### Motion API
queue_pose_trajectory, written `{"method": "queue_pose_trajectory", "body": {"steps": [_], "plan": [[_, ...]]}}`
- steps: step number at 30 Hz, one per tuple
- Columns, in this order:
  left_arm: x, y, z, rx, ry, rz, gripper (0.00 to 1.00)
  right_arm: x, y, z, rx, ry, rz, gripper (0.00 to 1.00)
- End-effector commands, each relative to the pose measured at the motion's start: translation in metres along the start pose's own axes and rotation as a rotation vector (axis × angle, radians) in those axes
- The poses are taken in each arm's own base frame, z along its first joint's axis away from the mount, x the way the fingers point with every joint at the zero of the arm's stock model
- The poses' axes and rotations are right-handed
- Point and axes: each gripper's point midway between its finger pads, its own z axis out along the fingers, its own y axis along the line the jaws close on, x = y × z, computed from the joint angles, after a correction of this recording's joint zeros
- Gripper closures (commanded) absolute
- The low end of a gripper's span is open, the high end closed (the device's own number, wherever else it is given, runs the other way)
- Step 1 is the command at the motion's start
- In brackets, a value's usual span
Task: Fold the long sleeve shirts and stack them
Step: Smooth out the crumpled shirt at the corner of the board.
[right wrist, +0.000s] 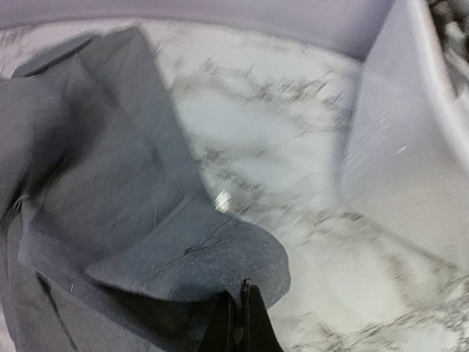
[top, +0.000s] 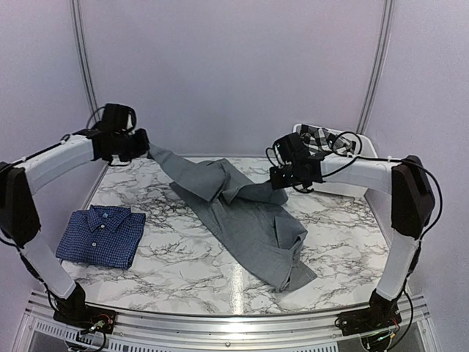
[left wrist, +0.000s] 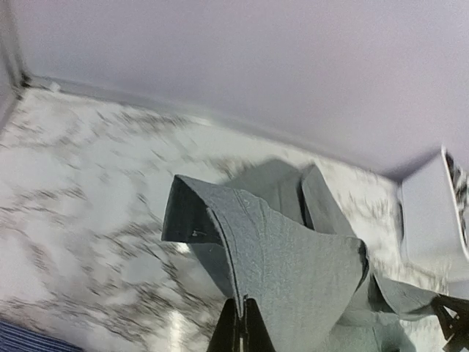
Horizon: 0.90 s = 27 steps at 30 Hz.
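The grey shirt point(top: 253, 220) lies spread and rumpled across the middle of the marble table, with its far edges lifted. My left gripper point(top: 145, 145) is shut on one grey edge at the far left and holds it above the table; the pinched cloth point(left wrist: 293, 264) slopes down from my left gripper point(left wrist: 243, 323). My right gripper point(top: 282, 180) is shut on another part of the grey shirt point(right wrist: 190, 257) at the far right; my right gripper point(right wrist: 238, 319) pinches its edge. The dark blue checked shirt point(top: 101, 235) lies folded at the near left.
A white bin point(top: 352, 187) holding a patterned black-and-white cloth point(top: 322, 138) stands at the far right, close behind my right gripper; its wall shows in the right wrist view point(right wrist: 410, 139). Pale walls enclose the marble table point(top: 183, 268).
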Motion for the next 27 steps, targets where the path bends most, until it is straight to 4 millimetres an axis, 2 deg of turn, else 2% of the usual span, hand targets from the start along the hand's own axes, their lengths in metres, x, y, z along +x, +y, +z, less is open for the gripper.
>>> {"method": "queue_pose_trajectory", "body": {"steps": [1, 5, 8, 12, 15, 16, 20, 23, 27], "plan": [[-0.076, 0.063, -0.074, -0.145, -0.194, -0.053, 1.0, -0.106, -0.085, -0.063, 0.187, -0.251, 0.071, 1.0], [-0.107, 0.107, -0.113, -0.229, -0.281, -0.11, 1.0, -0.139, -0.127, -0.089, 0.267, -0.322, 0.102, 1.0], [-0.12, 0.13, -0.125, -0.262, -0.304, -0.143, 1.0, -0.149, -0.143, -0.099, 0.298, -0.344, 0.113, 1.0], [-0.131, 0.143, -0.119, -0.284, -0.297, -0.15, 1.0, -0.152, -0.156, -0.106, 0.331, -0.351, 0.12, 1.0], [-0.144, 0.157, -0.112, -0.315, -0.283, -0.163, 1.0, -0.155, -0.16, -0.119, 0.345, -0.366, 0.122, 1.0], [-0.151, 0.164, -0.116, -0.329, -0.291, -0.176, 1.0, -0.157, -0.162, -0.126, 0.356, -0.373, 0.122, 1.0], [-0.183, 0.167, -0.13, -0.315, -0.345, -0.195, 1.0, -0.163, -0.18, -0.157, 0.391, -0.413, 0.141, 1.0], [-0.205, 0.162, -0.139, -0.306, -0.379, -0.187, 1.0, -0.167, -0.196, -0.178, 0.417, -0.436, 0.161, 1.0], [-0.231, 0.157, -0.15, -0.289, -0.425, -0.184, 1.0, -0.17, -0.207, -0.199, 0.436, -0.453, 0.174, 1.0]]}}
